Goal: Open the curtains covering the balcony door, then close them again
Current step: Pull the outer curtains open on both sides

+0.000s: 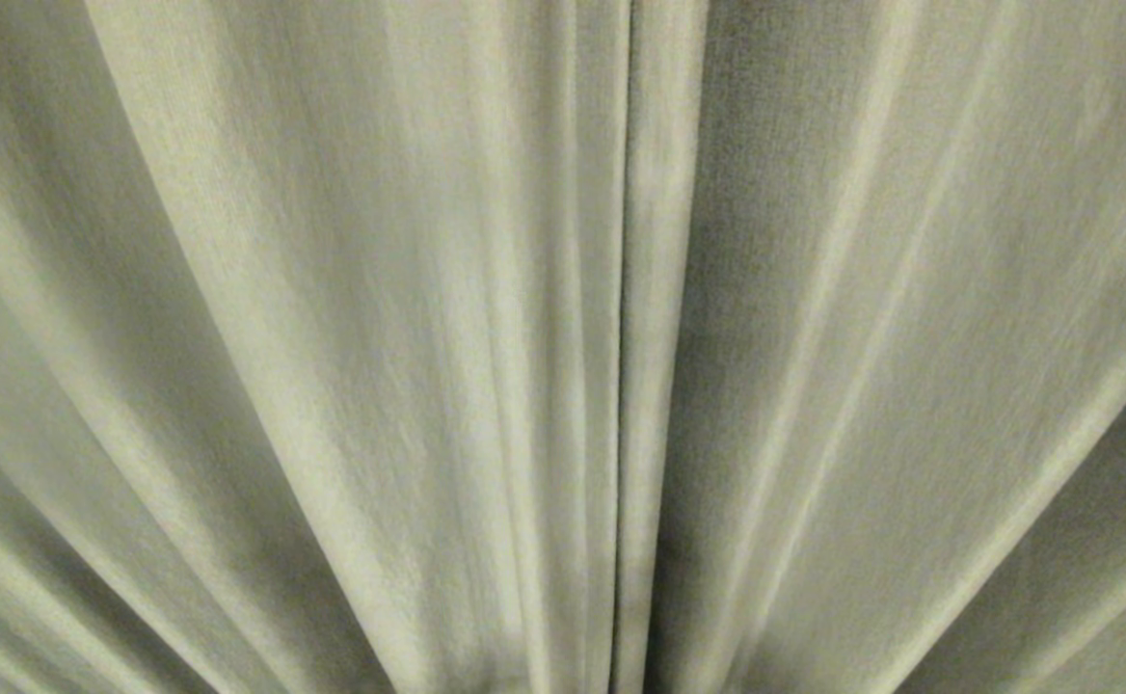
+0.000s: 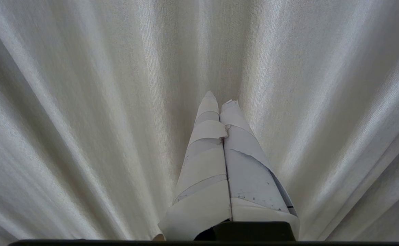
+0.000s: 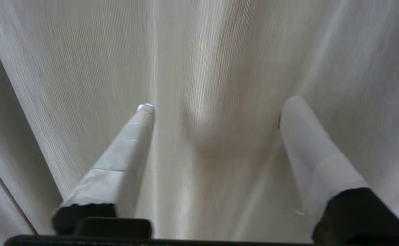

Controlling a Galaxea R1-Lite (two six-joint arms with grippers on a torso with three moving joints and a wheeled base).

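Head view is filled edge to edge by the curtains (image 1: pixel 332 337) — cream-white woven fabric hanging in long vertical folds that fan outward from the bottom of the picture, and nothing of the balcony door shows behind them, so they look fully drawn. Running almost straight up the middle is the seam (image 1: pixel 627 337), a thin dark line where the two panels meet, their edges touching all the way along it; that, by my reading, is the place to part them, and the robot seems squared up to it for that reason. Neither arm shows in this view. Over on the right wrist view, the right gripper (image 3: pixel 216 106) is right up at the cloth with its taped white fingers (image 3: pixel 131 136) spread wide, a soft rounded fold of curtain bulging between them — nothing pinched, the jaws only straddle it, set as if to close on that fold and drag the panel aside. Whether the tips actually touch the fabric I cannot tell. On the left wrist view, the left gripper (image 2: pixel 220 99) points at the fabric with its two taped fingers pressed flat together, holding nothing, and reads as the parked arm. Opening has not begun as things hang: both panels closed, folds even, weave fine and ribbed up close.
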